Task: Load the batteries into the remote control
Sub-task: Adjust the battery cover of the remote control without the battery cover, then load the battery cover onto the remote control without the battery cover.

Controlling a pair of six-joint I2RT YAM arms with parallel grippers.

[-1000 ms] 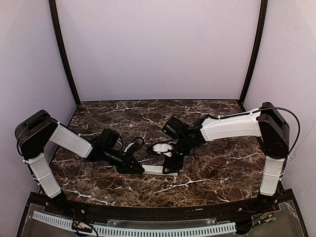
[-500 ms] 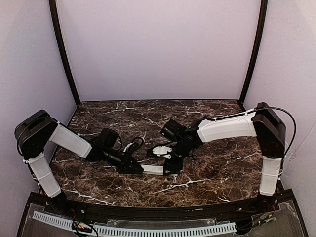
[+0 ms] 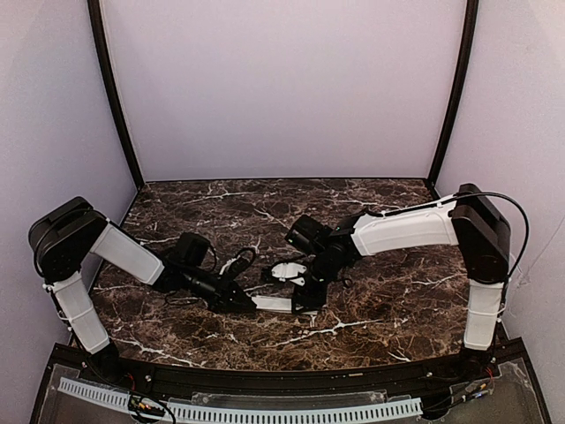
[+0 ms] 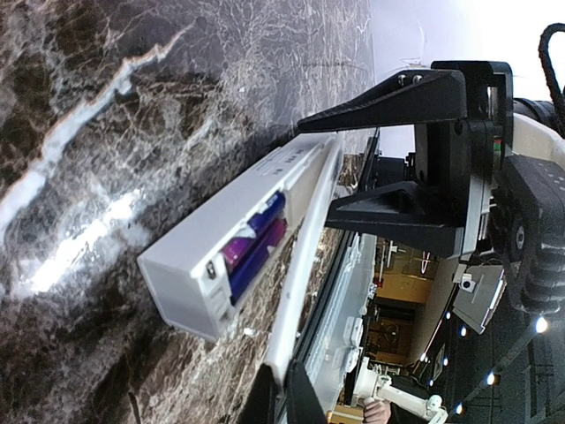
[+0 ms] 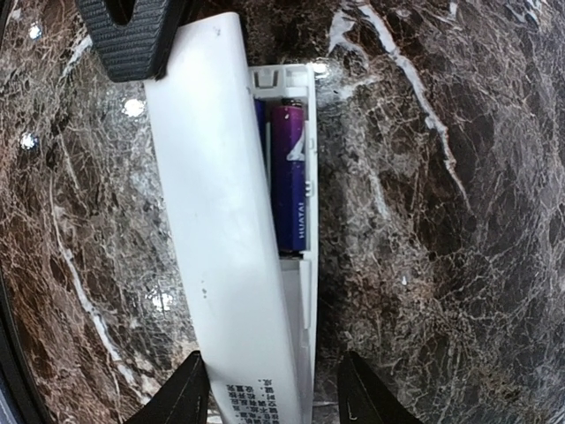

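Observation:
The white remote control (image 3: 277,305) lies on the marble with its battery bay open. Two blue-purple batteries (image 5: 288,177) (image 4: 256,246) sit side by side in the bay. My left gripper (image 3: 242,299) (image 4: 281,399) is shut on the end of a thin white cover (image 4: 305,283). The cover (image 5: 221,221) slants over the remote control (image 5: 308,265) and hides part of the bay; it carries printed text near its lower end. My right gripper (image 3: 305,299) (image 5: 274,393) stands open astride the remote control's other end, one finger on each side, with a gap on the right.
The dark marble table (image 3: 388,300) ends at a black front rail (image 3: 282,382). Lilac walls and two black posts (image 3: 113,97) close in the back and sides. Both arms meet low at the table's near middle.
My right gripper's jaws have narrowed around the remote control and its arm has shifted slightly left. The left gripper still holds the cover, hardly moved.

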